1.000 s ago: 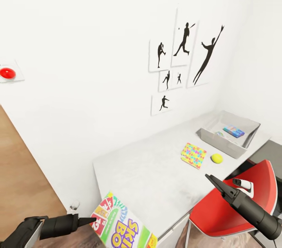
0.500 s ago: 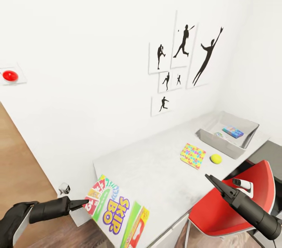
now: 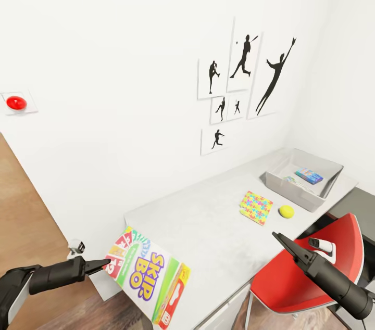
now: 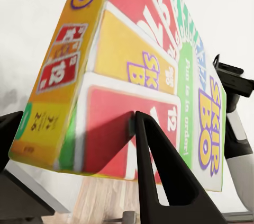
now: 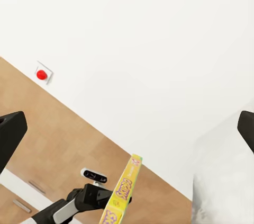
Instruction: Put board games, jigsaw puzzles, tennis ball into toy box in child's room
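Skip-Bo box [image 3: 145,277] held at one short edge by left gripper [image 3: 105,265], jaws closed on the cardboard; in the left wrist view, fingers [image 4: 159,166] pinching the corner of the box [image 4: 132,81]. Box cantilevered, tilted, hanging over the near left corner of the table [image 3: 208,236], apparently not resting on it. Pinch shallow and off-centre: risk of the box pivoting or slipping, judged from the grip point alone.

Further right on the table: puzzle [image 3: 256,206] lying flat, ball [image 3: 286,211] just beside it, apart. Beyond these, bin [image 3: 304,177] at the far right end of the table, with a blue box [image 3: 309,176] and a further item already inside.

Right gripper [image 3: 277,238] hovering above the red chair [image 3: 312,267], empty; jaw state not discernible in the head view, but right wrist view shows fingers [image 5: 10,134] spread wide, so open.

Recommended handling: carry slowly and level, high enough to pass over puzzle and ball without sweeping them. Approach bin from above, lower the free end in first, align long side with bin length, release only once supported. Base probably needs moving nearer; bin well apart from the box at present.
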Available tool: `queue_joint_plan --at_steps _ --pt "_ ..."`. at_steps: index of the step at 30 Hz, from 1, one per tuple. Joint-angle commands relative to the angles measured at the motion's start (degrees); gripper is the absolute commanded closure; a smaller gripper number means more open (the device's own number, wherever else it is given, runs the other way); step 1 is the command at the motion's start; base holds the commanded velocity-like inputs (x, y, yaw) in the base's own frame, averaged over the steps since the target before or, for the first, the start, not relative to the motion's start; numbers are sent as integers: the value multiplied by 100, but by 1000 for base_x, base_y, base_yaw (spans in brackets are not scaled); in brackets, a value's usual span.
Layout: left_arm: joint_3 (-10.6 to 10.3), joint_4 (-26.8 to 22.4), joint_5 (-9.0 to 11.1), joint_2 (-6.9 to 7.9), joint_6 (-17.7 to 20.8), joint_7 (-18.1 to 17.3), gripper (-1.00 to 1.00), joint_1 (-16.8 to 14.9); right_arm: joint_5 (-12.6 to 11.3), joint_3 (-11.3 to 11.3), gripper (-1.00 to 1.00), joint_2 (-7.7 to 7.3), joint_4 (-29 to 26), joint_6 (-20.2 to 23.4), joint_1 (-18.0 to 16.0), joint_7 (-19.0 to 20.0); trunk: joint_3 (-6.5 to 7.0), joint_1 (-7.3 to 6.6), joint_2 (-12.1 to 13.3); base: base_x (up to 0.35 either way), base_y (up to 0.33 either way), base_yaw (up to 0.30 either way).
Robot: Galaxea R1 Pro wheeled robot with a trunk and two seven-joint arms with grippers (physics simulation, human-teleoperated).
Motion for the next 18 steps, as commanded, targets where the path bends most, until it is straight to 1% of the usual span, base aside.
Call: queue_joint_plan --at_steps 1,5,7,18 --pt "-1 0 3 7 55 -39 100 -4 -22 -1 -100 3 0 35 -5 7 -13 4 -13 0 0 0" --pt "11 0 8 20 52 -39 100 -4 -33 -5 -100 5 -5 33 -4 23 -10 4 -13 0 0 -21" --pt "37 0 10 23 46 -39 100 -4 -47 -7 -100 -7 -7 37 -7 30 -1 4 -13 0 0 -125" --pt "70 1 11 25 18 -39 100 -4 -75 -7 -100 -27 -9 40 -4 40 69 4 -13 0 0 -200"
